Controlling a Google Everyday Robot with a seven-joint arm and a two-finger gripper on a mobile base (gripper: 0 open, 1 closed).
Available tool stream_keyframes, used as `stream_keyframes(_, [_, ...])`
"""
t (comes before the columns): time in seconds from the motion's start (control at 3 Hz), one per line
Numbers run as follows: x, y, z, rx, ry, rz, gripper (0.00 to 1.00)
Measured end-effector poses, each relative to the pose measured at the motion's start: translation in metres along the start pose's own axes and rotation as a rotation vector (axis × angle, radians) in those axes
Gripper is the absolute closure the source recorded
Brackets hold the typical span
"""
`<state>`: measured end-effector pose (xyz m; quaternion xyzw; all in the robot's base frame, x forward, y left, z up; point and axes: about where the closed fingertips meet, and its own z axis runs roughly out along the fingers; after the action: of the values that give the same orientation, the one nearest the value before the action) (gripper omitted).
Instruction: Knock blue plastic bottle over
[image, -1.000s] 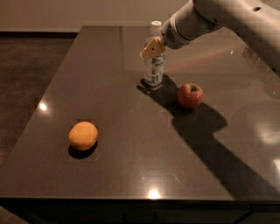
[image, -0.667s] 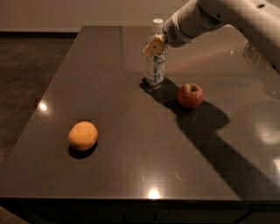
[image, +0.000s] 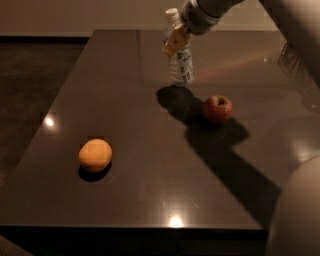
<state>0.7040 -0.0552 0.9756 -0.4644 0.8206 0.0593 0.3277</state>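
Observation:
The blue plastic bottle (image: 181, 62), clear with a white cap and a white-blue label, is at the far middle of the dark table (image: 130, 200). It leans slightly, its cap toward the left. My gripper (image: 175, 41) comes in from the upper right and lies against the bottle's upper part, just below the cap, covering part of it. A dark shadow lies on the table just in front of the bottle's base. I cannot tell whether the base rests on the table.
A red apple (image: 217, 109) sits to the front right of the bottle. An orange (image: 95, 154) lies at the front left. My arm's shadow runs across the table's right half. The table's left edge drops to a dark floor (image: 30, 100).
The bottle and my gripper have both moved up and away in the picture, and the bottle now leans with its cap to the left. The apple and the orange have not moved.

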Motion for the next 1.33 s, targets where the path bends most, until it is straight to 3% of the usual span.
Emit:
stream_keyframes(0.33, [-0.002,0.010,0.000,0.001,0.145,-0.153,1.00])
stream_keyframes(0.67, [-0.003,0.022,0.008,-0.022,0.249,-0.313,1.00])
stream_keyframes(1.33, [-0.005,0.051,0.030,-0.119,0.332,-0.658,1.00])
